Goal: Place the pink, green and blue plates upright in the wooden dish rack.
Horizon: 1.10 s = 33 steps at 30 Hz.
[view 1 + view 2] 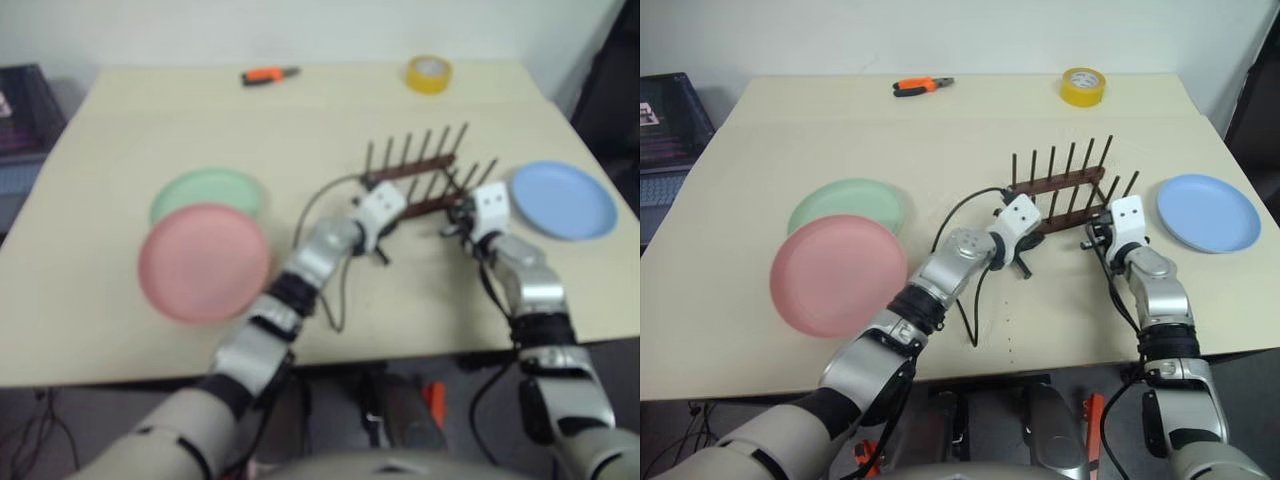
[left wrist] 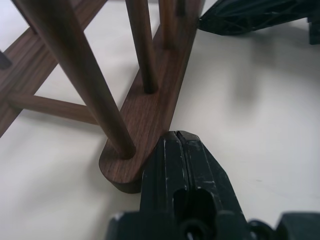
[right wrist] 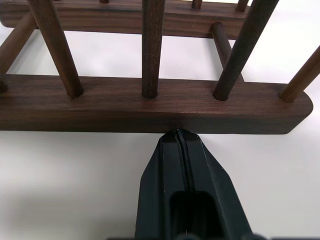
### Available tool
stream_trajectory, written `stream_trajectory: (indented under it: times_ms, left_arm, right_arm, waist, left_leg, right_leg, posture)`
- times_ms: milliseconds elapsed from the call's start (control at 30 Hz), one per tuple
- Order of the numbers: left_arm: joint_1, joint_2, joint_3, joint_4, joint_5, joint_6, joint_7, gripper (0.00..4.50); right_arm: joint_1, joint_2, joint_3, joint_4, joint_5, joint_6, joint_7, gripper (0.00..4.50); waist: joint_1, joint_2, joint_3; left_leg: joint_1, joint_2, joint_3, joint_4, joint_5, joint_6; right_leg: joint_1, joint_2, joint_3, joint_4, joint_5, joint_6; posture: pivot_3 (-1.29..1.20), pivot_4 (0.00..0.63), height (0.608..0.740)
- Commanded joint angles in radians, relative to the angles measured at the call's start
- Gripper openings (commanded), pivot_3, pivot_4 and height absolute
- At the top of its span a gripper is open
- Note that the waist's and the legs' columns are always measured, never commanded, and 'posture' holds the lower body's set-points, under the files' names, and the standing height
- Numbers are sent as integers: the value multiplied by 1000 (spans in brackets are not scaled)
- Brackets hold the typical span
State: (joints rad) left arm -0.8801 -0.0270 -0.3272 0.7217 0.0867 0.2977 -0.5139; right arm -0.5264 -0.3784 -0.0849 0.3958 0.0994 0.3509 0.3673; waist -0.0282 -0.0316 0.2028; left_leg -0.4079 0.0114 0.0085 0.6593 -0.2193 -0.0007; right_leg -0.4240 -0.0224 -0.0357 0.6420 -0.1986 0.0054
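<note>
At left of the frame, the matte pastel pink round plate (image 1: 838, 274) is lying flat on the beige desk (image 1: 760, 130), overlapping the mint green round plate (image 1: 848, 205) behind it. At centre, the left gripper (image 2: 176, 141), clenched and empty, is touching the near rail end of the dark brown wooden dish rack (image 1: 1065, 185). The right gripper (image 3: 178, 134), likewise clenched, is pressing that rail's side. At right, the light blue plate (image 1: 1208, 212) is lying flat. Judgement: the rack is being positioned; no plate is racked. Next: open a gripper and take a rim.
</note>
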Motion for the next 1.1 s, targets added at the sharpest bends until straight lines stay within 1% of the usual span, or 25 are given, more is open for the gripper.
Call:
stream_trajectory:
  times_ms: [33,333,467,533,600,633,667,700,733,767,800,833,900,967,1000,1033,1100]
  left_arm:
    - [-35,5,12,34,28,-46,34,10]
    - [-68,22,42,121,46,-98,75,10]
    - [-45,44,42,79,45,-85,60,10]
    - [-10,65,37,-6,40,-52,28,10]
    - [46,94,31,-165,15,36,-35,10]
    - [77,112,28,-259,1,83,-67,10]
    - [115,152,38,-417,-27,166,-109,10]
    - [141,179,46,-529,-45,227,-136,10]
    - [158,207,79,-652,-81,319,-152,172]
    - [168,270,137,-789,-123,425,-180,359]
    - [172,326,188,-888,-160,519,-199,586]
    - [180,393,241,-974,-196,602,-219,911]
    - [195,493,316,-1069,-249,714,-242,1659]
    - [216,589,405,-1134,-299,801,-263,2379]
    - [222,623,454,-1159,-326,845,-266,2740]
    - [224,640,480,-1173,-347,874,-261,3123]
    - [249,723,589,-1215,-385,961,-269,3808]
  right_arm:
    - [-33,4,7,1,-6,-33,5,14]
    - [-50,5,28,-11,2,-28,25,14]
    - [-25,-8,52,-104,15,14,83,14]
    - [4,-22,60,-213,65,78,155,14]
    - [34,-50,72,-347,127,175,231,14]
    - [50,-73,83,-415,155,221,272,14]
    - [74,-121,92,-536,233,302,347,14]
    - [91,-155,95,-619,289,359,398,14]
    - [108,-203,97,-713,349,408,454,0]
    - [107,-243,79,-802,425,455,496,0]
    - [96,-267,62,-851,474,490,512,371]
    - [79,-287,50,-881,516,515,527,586]
    - [45,-303,43,-891,557,539,535,1265]
    - [-4,-297,56,-868,573,544,540,2001]
    - [-28,-290,68,-850,574,540,542,2349]
    - [-42,-287,76,-836,575,536,544,2708]
    - [-91,-261,115,-781,552,513,551,3388]
  waist:
    - [0,0,0]
    - [0,0,0]
    - [0,0,0]
    - [0,0,0]
    - [-1,0,0]
    - [-1,1,0]
    - [0,1,0]
    - [-1,2,1]
    - [0,1,1]
    - [0,2,2]
    - [-2,2,3]
    - [-4,2,3]
    - [-6,2,3]
    - [-5,2,3]
    - [-4,2,3]
    - [-2,2,3]
    - [0,0,3]
  left_leg:
    - [-1,0,0,0,0,0]
    - [-1,0,0,0,0,0]
    - [-1,0,0,0,0,0]
    - [-2,0,0,0,0,0]
    - [-2,1,-1,-1,0,0]
    - [-2,1,-1,-1,0,0]
    - [-3,1,-1,-2,0,0]
    - [-3,1,-1,-2,0,0]
    - [-7,1,-2,-2,0,0]
    - [-11,1,-2,-1,0,-1]
    - [-13,1,-3,0,0,-1]
    - [-15,2,-2,1,0,-1]
    - [-12,4,-3,1,0,-1]
    - [-7,4,-5,0,0,-1]
    - [-7,4,-6,0,0,-1]
    - [-7,4,-7,0,0,-1]
    - [-7,4,-8,1,0,-1]
  right_leg:
    - [0,0,0,0,0,0]
    - [-1,0,-1,0,0,0]
    - [-1,0,0,0,0,0]
    - [-2,0,0,0,0,0]
    - [-2,0,0,0,0,0]
    - [-3,0,0,0,0,0]
    - [-3,0,0,0,0,-1]
    - [-4,0,0,0,0,-1]
    - [-8,0,1,2,-1,-1]
    - [-12,0,1,2,-1,-1]
    - [-14,0,1,3,-1,-1]
    - [-17,1,1,4,0,-1]
    - [-15,2,0,4,0,-1]
    - [-11,2,-2,3,-1,-2]
    - [-11,2,-3,4,-4,-8]
    - [-12,2,-3,3,-5,-8]
    - [-11,2,-3,3,-5,-9]
  posture:
    - [0,150,740]
    - [0,150,740]
    - [0,150,740]
    - [0,150,740]
    - [0,150,740]
    - [0,150,740]
    - [0,150,740]
    - [0,150,740]
    - [0,150,740]
    - [0,150,740]
    - [0,150,740]
    - [0,150,740]
    - [0,150,740]
    - [0,150,740]
    - [0,150,740]
    - [0,150,740]
    - [0,150,740]
